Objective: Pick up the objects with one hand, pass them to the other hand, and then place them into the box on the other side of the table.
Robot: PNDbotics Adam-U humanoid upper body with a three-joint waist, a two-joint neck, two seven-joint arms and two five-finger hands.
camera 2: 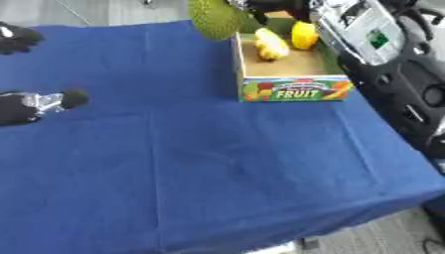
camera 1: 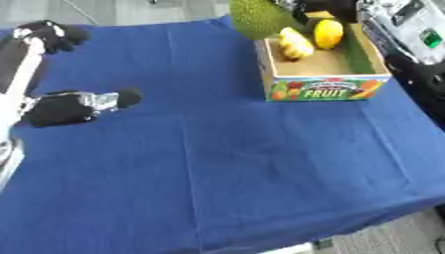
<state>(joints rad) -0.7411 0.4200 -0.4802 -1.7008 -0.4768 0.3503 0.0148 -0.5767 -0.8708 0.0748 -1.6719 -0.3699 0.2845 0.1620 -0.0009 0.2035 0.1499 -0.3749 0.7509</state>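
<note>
On the far right part of the bench (camera 1: 260, 173), which is draped in a blue cloth creased into a grid of fold lines, stands one cardboard box (camera 1: 323, 89) with "FRUIT" printed across a colourful front panel. Its walls are plain brown inside, with a green liner on the right. Two yellow pieces lie in the box: one pale, ridged and elongated like a small banana bunch (camera 1: 295, 43), the other a smooth, rounded yellow fruit (camera 1: 329, 32) just beside it toward the back. One large green fruit (camera 1: 259, 18), bumpy-skinned and oval, is above the box's back left corner; it does not touch the rim.

One hand is clearly visible: the left hand (camera 1: 74, 106), black with a silver joint, well above the cloth at the left edge. Its fingers look partly curled, one dark rounded fingertip (camera 1: 129, 96) pointing right toward the box. It holds nothing that can be seen. It does not rest on the cloth. Part of the left arm (camera 1: 26, 54), black and silver, runs up the left edge.

At the upper right, grey and black robot casing (camera 2: 382, 54) crowds the box's right side. The right hand can hardly be made out there, but it holds the large green fruit in the air.
</note>
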